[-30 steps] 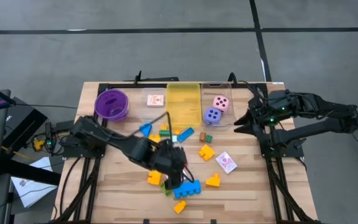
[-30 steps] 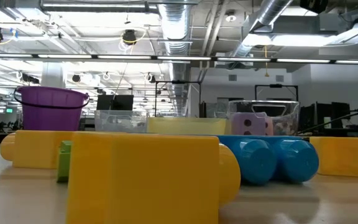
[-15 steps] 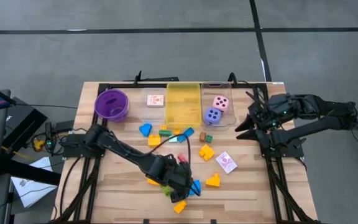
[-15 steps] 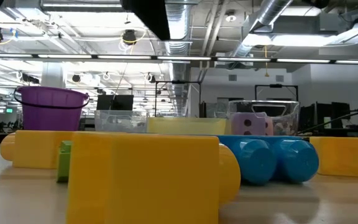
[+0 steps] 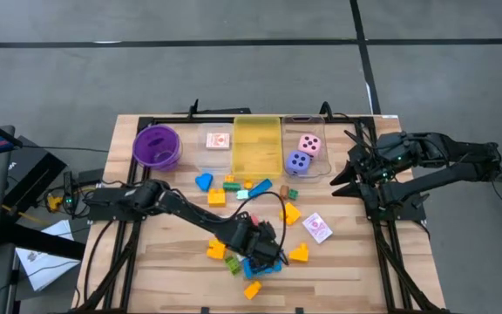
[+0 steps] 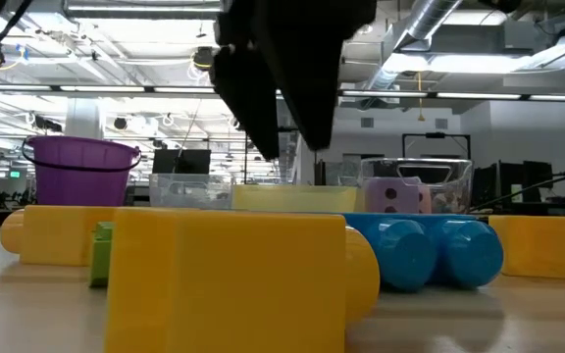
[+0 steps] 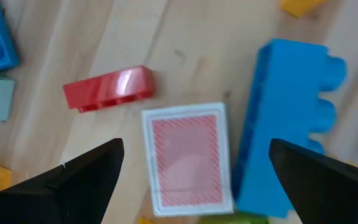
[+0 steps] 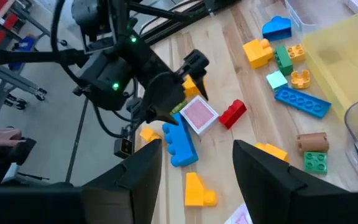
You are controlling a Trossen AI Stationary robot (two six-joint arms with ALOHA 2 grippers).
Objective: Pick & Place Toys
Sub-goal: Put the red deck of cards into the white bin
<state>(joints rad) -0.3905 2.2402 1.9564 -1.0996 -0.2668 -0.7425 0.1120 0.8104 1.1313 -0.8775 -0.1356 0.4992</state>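
While the left gripper (image 5: pixel 264 249) hangs spread wide and empty over a red-and-white playing card (image 7: pixel 187 157) lying flat on the wooden surface (image 5: pixel 347 262), its arm hides much of the card from above. Beside the card lie a glossy red block (image 7: pixel 109 89) and a studded blue block (image 7: pixel 288 118), whose near end is partly hidden. The right gripper (image 5: pixel 342 172) waits at the surface's right edge, half-parted and holding nothing.
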